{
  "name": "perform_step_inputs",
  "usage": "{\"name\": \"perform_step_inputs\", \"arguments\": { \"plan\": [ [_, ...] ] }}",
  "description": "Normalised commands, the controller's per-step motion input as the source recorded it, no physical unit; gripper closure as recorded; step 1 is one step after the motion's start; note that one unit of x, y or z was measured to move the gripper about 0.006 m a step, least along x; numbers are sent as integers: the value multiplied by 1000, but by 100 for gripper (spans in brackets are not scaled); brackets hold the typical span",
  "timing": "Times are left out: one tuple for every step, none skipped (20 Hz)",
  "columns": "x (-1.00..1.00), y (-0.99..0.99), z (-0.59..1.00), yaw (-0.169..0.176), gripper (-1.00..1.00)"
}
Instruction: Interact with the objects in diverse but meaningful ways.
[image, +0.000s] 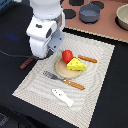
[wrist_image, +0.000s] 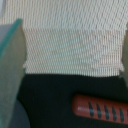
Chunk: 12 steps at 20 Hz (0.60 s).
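A red tomato and a yellow cheese wedge sit on a round wooden plate on the woven placemat. A brown utensil handle lies just beyond the cheese. A white fish lies near the mat's front edge. The grey pot stands at the back. My gripper hangs over the mat's edge at the exterior view's left, mostly hidden by the arm. In the wrist view the gripper is open and empty, fingers wide apart over the mat.
A fork with an orange handle lies in front of the plate. A red ridged handle lies on the black table just off the mat, also in the exterior view. A bowl and black burner discs are at the back.
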Motion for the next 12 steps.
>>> {"name": "perform_step_inputs", "arguments": {
  "plan": [
    [-886,-129,-143,58,-100],
    [-829,-174,-143,52,-100],
    [-806,-251,-137,19,-100],
    [-809,-317,-86,0,-100],
    [-786,-357,-63,0,-100],
    [-726,-377,0,0,-100],
    [-603,-414,0,0,-100],
    [-354,-406,80,3,-100],
    [-189,-374,149,7,-100],
    [-74,-386,209,0,-100],
    [-226,-409,137,0,-100],
    [-437,-349,3,0,-100]
  ]
}}
